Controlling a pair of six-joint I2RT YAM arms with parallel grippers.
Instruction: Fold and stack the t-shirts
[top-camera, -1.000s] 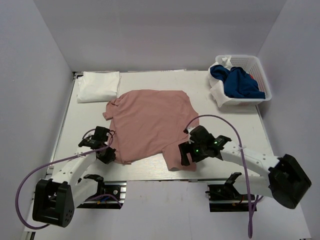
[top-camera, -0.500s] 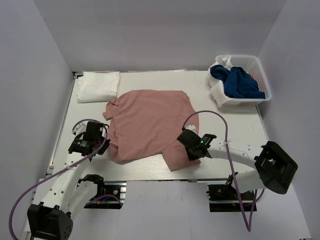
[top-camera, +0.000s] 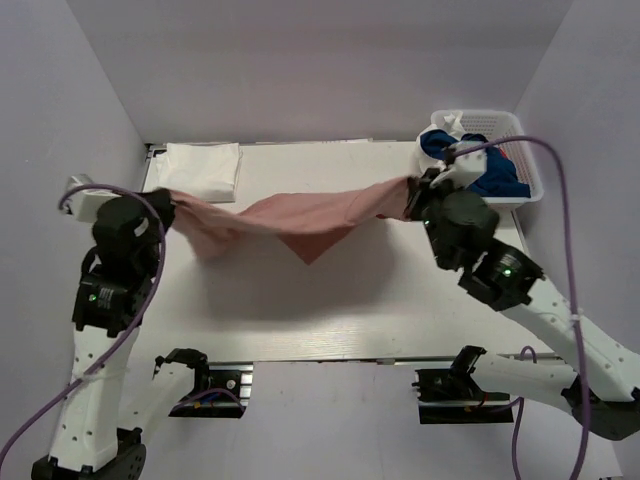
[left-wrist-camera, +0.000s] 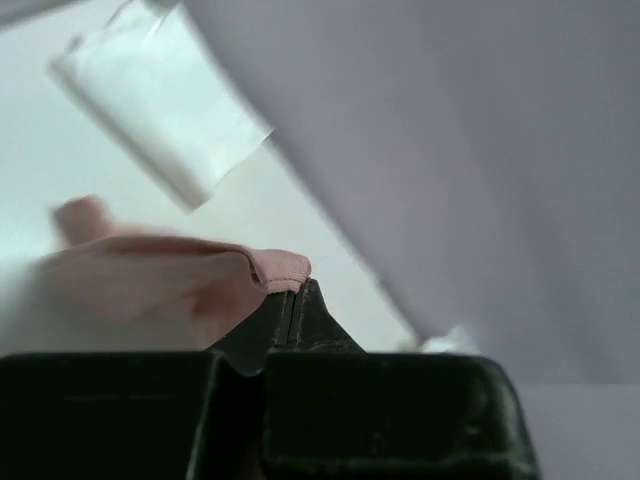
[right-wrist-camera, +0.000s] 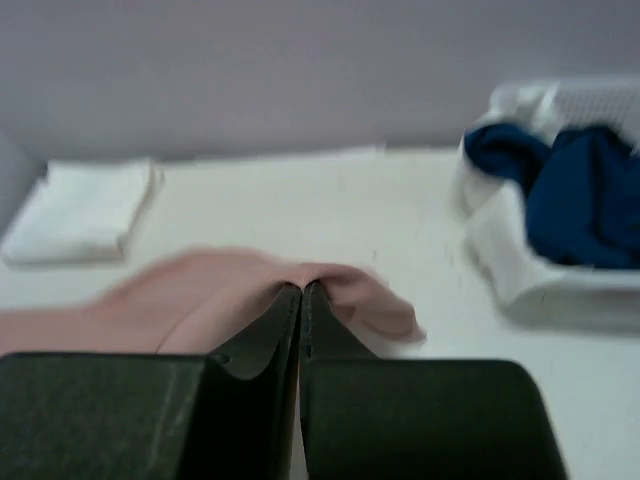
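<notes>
A dusty pink t-shirt (top-camera: 300, 218) hangs stretched in the air between both arms, sagging to a point in the middle above the table. My left gripper (top-camera: 165, 200) is shut on its left end, and the pink hem (left-wrist-camera: 270, 270) bunches at the closed tips (left-wrist-camera: 295, 290). On the right end my right gripper (top-camera: 412, 195) is shut as well, with pink cloth (right-wrist-camera: 330, 285) folded over its tips (right-wrist-camera: 302, 290). A folded white t-shirt (top-camera: 198, 170) lies at the back left. A navy blue t-shirt (top-camera: 480, 165) sits in the basket.
A white plastic mesh basket (top-camera: 520, 135) stands at the back right corner, also seen from the right wrist as the basket (right-wrist-camera: 520, 270). White cloth (top-camera: 436, 188) hangs over its near rim. Purple-grey walls enclose the table (top-camera: 330, 310) on three sides.
Both arms have risen and swung apart toward the back, lifting the pink t-shirt off the table and pulling it taut. The right gripper closed on the cloth.
</notes>
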